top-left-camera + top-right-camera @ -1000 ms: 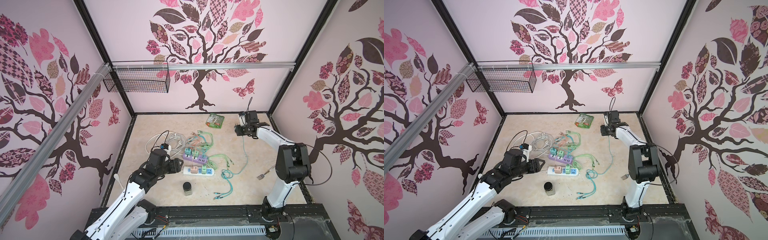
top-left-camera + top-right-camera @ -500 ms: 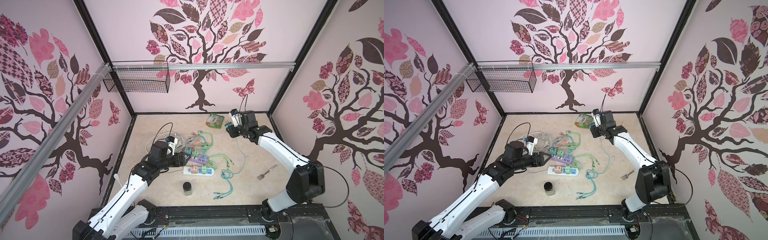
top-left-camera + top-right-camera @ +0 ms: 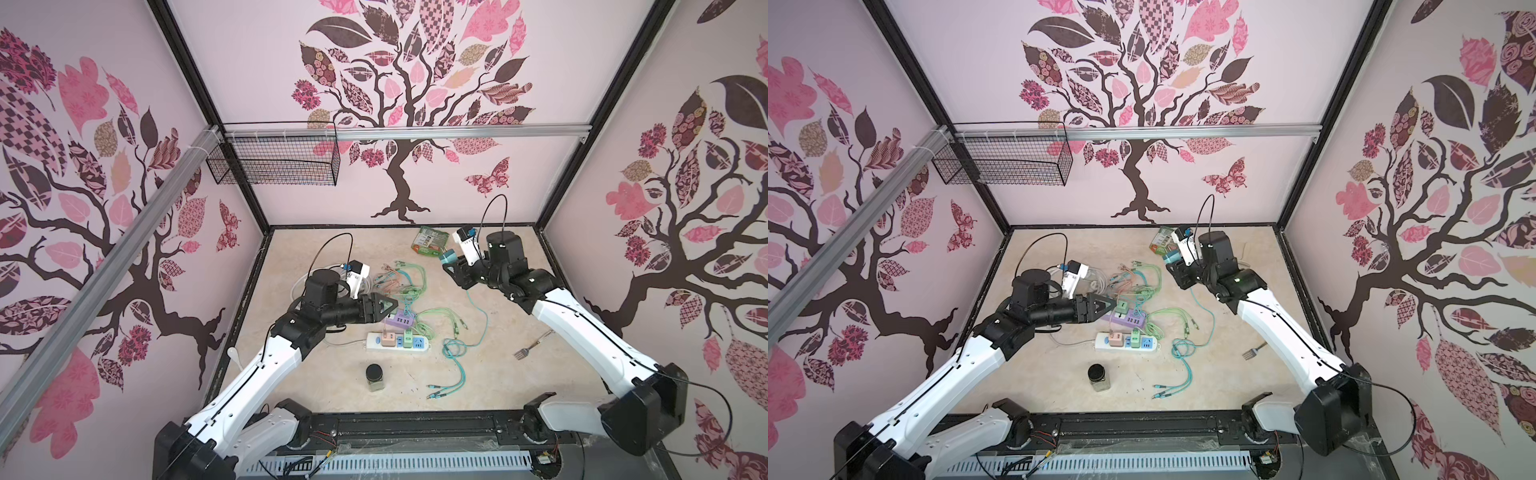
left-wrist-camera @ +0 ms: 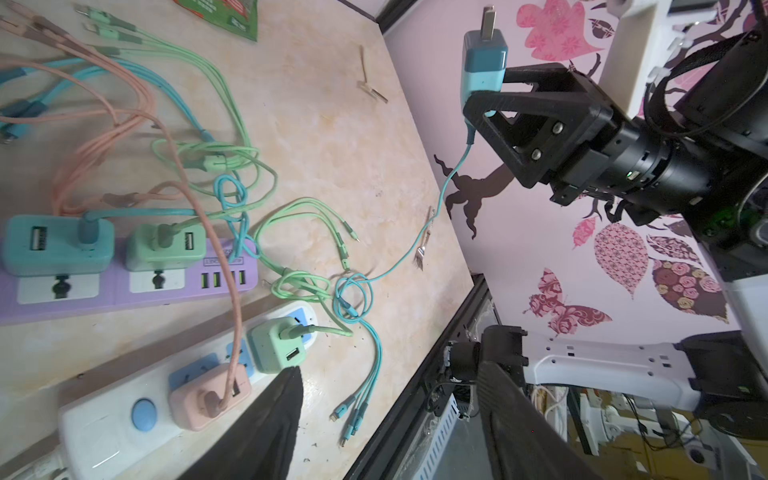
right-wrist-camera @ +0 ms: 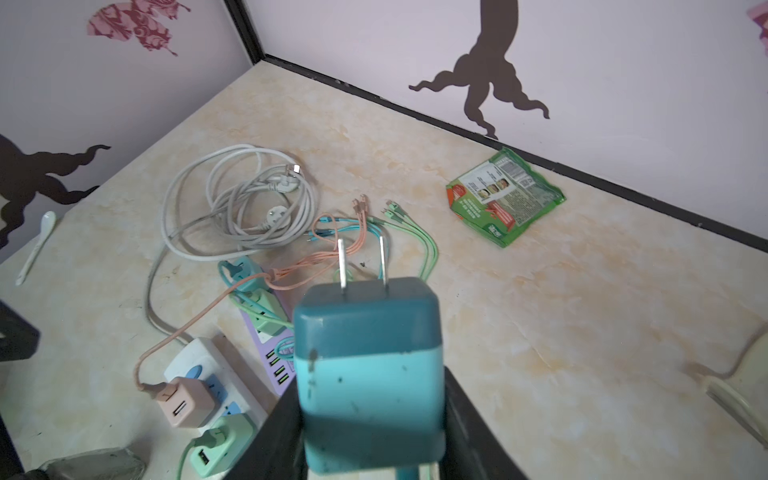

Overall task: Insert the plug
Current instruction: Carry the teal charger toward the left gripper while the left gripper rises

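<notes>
Over at the left edge of the table (image 3: 332,257), in both top views, a white spoon (image 3: 234,357) lay close to the wall. To its right, at the middle left of the frame, I saw my left gripper (image 3: 387,306) hanging just over one end of the purple power strip (image 3: 401,323). Its jaws were spread quite wide. The left wrist view showed nothing between them.

Just below the purple power strip in the frame lay the white power strip (image 3: 397,343). A pink block (image 3: 389,340) and a green block (image 3: 409,335) were pushed into it. Lower down, near the bottom middle, a little jar (image 3: 375,377) with a dark lid stood upright by itself.

Around the strips, thin cables (image 3: 411,282) in green, pink and blue lay in a messy tangle.

Up and to the right of the middle, my right gripper (image 3: 451,266) was lifted above the table, next to a green packet (image 3: 430,241) by the back wall. Its jaws were squeezed tight on the plug (image 3: 449,257), a blue block, dark at one end and light at the other. It was up in the air, well apart from both strips. From the right wrist view, its two metal prongs (image 5: 361,266) stuck out away from the gripper. A blue cord (image 3: 473,305) hung from the plug down to the table.

Farther right, a fork (image 3: 534,347) lay flat on the table, away from everything else.
</notes>
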### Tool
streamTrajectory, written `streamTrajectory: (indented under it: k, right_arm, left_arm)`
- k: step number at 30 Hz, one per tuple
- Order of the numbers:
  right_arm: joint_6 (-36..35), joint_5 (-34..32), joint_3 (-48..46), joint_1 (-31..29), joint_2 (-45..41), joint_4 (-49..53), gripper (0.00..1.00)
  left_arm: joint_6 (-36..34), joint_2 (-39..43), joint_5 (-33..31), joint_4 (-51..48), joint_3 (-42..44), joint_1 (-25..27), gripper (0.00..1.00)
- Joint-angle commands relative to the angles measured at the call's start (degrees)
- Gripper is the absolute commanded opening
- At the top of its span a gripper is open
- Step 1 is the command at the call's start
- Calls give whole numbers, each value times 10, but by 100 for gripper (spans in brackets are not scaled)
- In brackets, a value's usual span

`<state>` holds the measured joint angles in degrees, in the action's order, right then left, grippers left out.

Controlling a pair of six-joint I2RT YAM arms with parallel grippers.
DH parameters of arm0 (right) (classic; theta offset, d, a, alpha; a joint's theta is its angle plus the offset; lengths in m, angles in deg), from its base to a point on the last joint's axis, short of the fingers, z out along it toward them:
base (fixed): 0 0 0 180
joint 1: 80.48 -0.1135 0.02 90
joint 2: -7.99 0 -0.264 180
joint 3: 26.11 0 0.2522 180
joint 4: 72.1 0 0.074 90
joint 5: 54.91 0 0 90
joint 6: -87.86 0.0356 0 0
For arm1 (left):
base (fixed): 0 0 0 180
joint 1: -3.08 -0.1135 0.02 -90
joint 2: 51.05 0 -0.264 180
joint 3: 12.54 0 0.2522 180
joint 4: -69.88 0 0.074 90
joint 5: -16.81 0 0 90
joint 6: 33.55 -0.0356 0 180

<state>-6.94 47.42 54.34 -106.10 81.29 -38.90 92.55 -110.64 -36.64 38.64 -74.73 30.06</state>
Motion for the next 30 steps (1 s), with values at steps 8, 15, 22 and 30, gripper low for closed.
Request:
streamTrajectory:
  k: [8,15,22,30]
  right_arm:
    - [-31,44,-36,-62,-65,-14,33]
    - [-43,24,-30,-121,-68,8,34]
    - [-53,4,-23,-172,-64,26,34]
    - [-67,-40,-14,-226,-59,41,35]
  left_arm:
    - [31,-26,73,81,-34,13,70]
    - [34,-53,81,114,-54,68,70]
    - [51,-63,72,129,-59,72,70]
    - [59,-72,72,129,-59,72,67]
